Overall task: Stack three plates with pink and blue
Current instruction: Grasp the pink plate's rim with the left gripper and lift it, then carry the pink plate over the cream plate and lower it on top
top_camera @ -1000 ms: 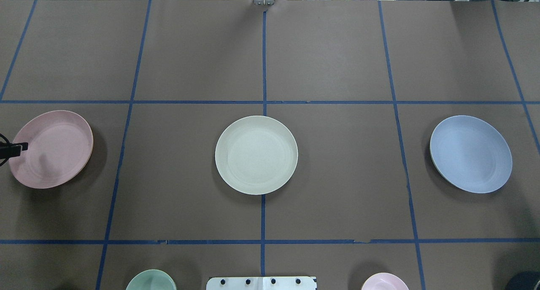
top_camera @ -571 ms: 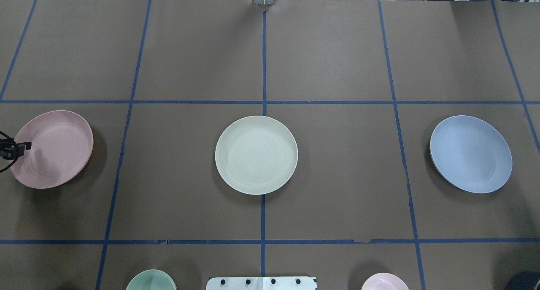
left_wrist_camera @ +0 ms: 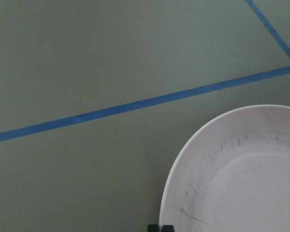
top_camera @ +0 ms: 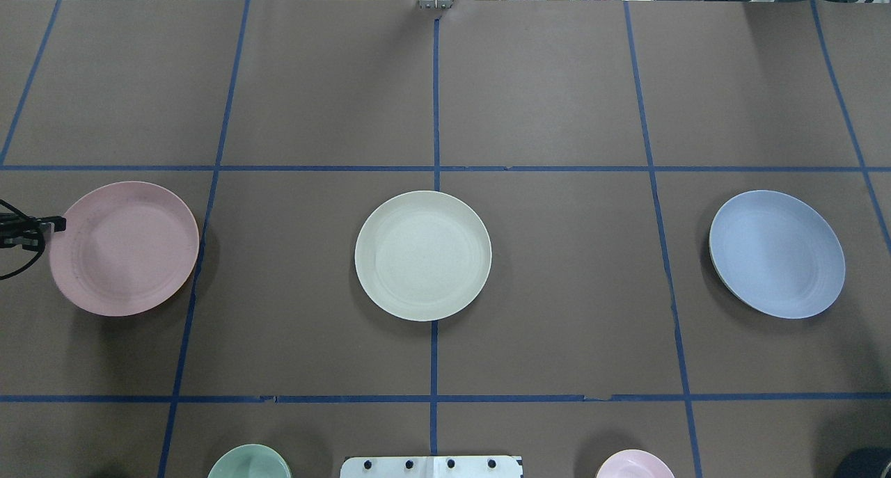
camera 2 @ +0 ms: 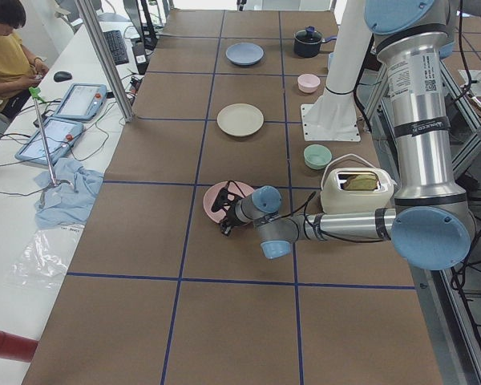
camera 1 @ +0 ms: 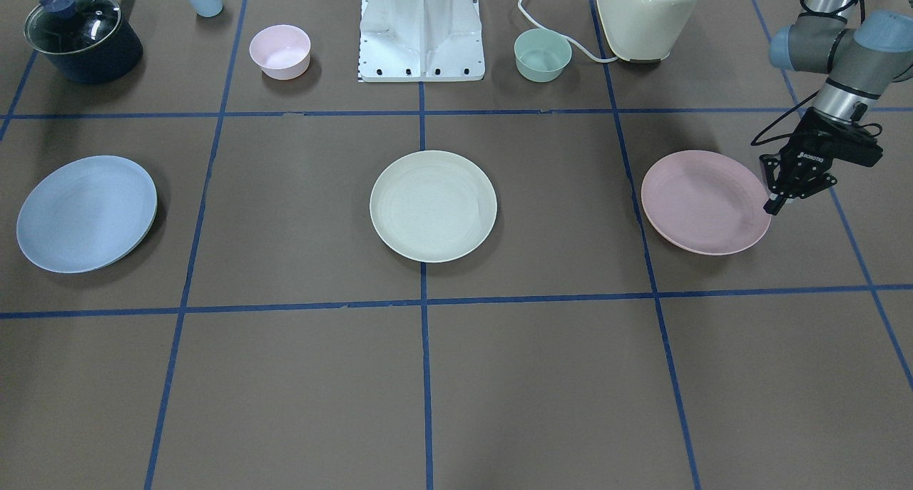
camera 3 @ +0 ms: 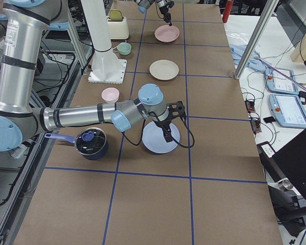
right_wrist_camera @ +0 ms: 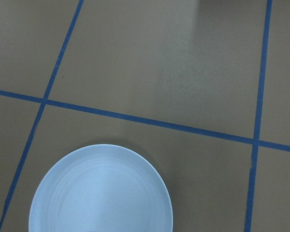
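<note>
The cream-white plate (camera 1: 433, 206) sits mid-table (camera 1: 542, 376), and none of the 3 plates is stacked. The pink plate (camera 1: 702, 201) lies well to the robot's left of the cream-white plate, and the blue plate (camera 1: 85, 213) lies well to the robot's right of it. The left gripper (camera 1: 774, 206) is at the pink plate's rim, on the side away from the cream-white plate, with its jaws pinched together on that rim. The right gripper (camera 3: 168, 137) hangs over the blue plate. Its jaws are open.
</note>
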Available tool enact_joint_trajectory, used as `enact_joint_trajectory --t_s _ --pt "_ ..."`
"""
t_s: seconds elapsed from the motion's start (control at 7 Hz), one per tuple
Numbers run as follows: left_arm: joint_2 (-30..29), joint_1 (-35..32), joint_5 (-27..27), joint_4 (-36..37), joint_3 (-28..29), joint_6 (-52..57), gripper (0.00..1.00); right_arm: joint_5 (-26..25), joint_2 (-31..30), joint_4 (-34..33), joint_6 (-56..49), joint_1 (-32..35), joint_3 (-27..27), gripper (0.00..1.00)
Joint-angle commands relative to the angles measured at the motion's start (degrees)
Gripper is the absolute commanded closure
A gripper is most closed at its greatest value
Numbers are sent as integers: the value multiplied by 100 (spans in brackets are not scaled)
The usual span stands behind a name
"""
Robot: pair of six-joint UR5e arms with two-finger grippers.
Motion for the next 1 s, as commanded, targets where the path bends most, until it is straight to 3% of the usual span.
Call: enact_joint_trajectory --t_s 0.0,0.29,0.43,0.71,0.86 --pt "-168 -16 -243 634 -662 -3 100 -1 0 0 -5 0 -7 0" --pt "-553 1 -252 2090 -1688 -412 100 -1 -17 44 -5 0 -51 0" --pt "-1278 62 -270 3168 -2094 -1121 100 -1 -35 53 -5 0 -51 0" --pt "-2658 1077 62 4413 -2133 -2143 100 8 -53 114 21 0 -60 0" --pt "-3048 1500 438 4888 -2098 -2409 100 -1 -61 114 21 0 -60 0"
